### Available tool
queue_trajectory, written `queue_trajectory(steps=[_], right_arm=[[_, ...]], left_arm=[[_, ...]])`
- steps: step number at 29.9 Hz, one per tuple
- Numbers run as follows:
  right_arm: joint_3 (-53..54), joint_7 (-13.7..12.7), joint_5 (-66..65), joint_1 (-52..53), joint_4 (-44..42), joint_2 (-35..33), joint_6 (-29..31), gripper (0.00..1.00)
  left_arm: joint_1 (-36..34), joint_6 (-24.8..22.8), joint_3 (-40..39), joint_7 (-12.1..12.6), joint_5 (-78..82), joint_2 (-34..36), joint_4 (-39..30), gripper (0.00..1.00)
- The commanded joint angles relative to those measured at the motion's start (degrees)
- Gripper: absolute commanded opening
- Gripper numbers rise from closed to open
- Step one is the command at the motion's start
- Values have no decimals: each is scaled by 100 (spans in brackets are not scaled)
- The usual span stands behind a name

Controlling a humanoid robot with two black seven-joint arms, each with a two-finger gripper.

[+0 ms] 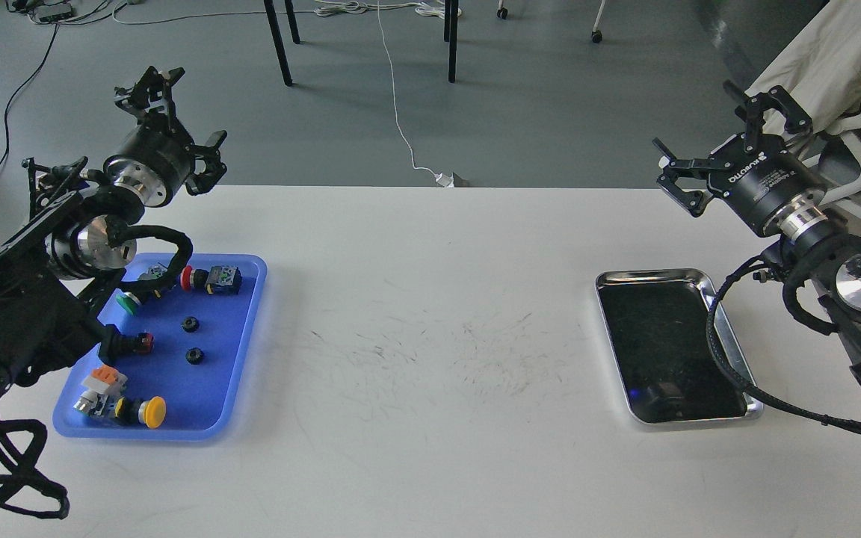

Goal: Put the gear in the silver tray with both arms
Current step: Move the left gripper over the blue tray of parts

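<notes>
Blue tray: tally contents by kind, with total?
Small black gears: 2
Push buttons (red, green, yellow): 3
Other small parts, partly hidden by the left arm: unclear
Total clearly countable in the blue tray: more than 5

Camera setup: one head view only.
It looks forward and down from my head over the white table [430, 336], at moderate range, floor beyond the far edge; arms enter from both sides.

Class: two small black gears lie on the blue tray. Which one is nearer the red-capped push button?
The upper black gear; it lies nearer the red-capped push button than the lower gear on the blue tray.
</notes>
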Motion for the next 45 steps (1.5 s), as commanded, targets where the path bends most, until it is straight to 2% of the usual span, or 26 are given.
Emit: queue_trajectory(steps=[1, 9, 17, 21, 26, 29, 31, 35, 39, 45], right_arm=[[0, 0, 2, 6, -31, 16, -2, 99], [0, 0, 2, 15, -57, 51, 7, 99], [-17, 0, 2, 85, -57, 51, 33, 99], [-482, 0, 2, 120, -241, 7, 60, 99], [-509, 0, -6, 85, -242, -45, 349, 99], [-518, 0, -7, 102, -233, -151, 552, 99], [-536, 0, -15, 103, -163, -265, 569, 99], [-684, -18, -111, 67, 74, -519, 569, 99], [-799, -18, -463, -46, 732, -959, 508, 99], [-773, -9, -481, -135, 1235, -1284, 499, 99]], left_arm=[[3, 0, 0, 1, 9, -37, 0, 98], [-155, 17, 0, 18, 0, -142, 0, 98], [-349, -53, -79, 106, -79, 121, 17, 98], [-366, -71, -26, 97, -9, 148, -131, 98], [-366, 70, 0, 115, 26, 542, -1176, 98], [-270, 307, 61, 203, 122, 762, -1765, 98], [-164, 474, 271, 238, 228, 964, -2047, 98], [-120, 492, 606, 203, 657, 1307, -2478, 98], [55, 378, 826, 194, 1606, 2009, -3039, 98], [328, 281, 1185, 247, 2599, 3581, -4875, 98]])
